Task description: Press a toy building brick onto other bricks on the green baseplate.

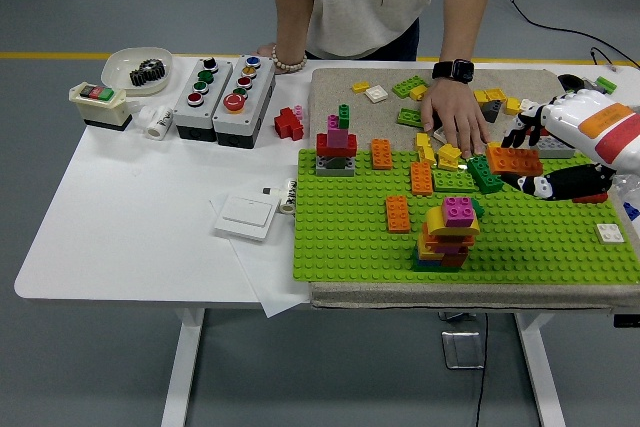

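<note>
Orange brick [515, 159] held in the right hand's [560, 147] closed fingers over the green baseplate [350, 237]; no writing legible.

Far left there's a white dish [132, 72] with a gear, 2 grey button boxes [224, 97] beside it, and a white switch plate [246, 215] nearer.
</note>
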`<state>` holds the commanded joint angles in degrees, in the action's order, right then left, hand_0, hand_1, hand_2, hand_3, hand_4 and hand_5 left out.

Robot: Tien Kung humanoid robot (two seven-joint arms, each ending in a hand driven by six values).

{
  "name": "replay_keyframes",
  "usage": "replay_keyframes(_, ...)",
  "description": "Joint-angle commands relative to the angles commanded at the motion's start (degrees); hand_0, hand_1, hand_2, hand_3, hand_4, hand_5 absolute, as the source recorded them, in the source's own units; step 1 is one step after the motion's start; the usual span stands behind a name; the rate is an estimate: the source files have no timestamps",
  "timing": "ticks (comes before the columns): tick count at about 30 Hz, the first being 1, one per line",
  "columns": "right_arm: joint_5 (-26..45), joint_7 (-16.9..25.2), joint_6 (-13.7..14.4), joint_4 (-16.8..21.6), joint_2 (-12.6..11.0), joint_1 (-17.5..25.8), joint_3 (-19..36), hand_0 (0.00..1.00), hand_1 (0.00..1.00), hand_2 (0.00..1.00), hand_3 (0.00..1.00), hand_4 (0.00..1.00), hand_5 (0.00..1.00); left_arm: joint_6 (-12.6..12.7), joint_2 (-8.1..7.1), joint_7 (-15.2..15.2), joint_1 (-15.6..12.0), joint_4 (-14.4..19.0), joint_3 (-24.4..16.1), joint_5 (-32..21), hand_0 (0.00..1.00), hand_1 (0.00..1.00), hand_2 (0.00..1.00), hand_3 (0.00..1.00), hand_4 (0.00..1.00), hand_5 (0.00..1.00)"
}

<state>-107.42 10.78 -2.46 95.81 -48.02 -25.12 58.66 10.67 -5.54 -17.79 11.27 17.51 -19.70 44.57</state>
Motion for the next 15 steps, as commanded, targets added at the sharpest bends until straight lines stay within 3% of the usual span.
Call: replay_keyframes(15,2.05,-3.56,-1.47,4.28,0.47,-2.73,-4.85,0.54,0.474,0.524,0.536,0.753,0.396,-0.17,-0.04,-0.26,-0.52,-0.01,-0.24,0.56,0.797,0.769,0.738,0.585,0.647,0.662)
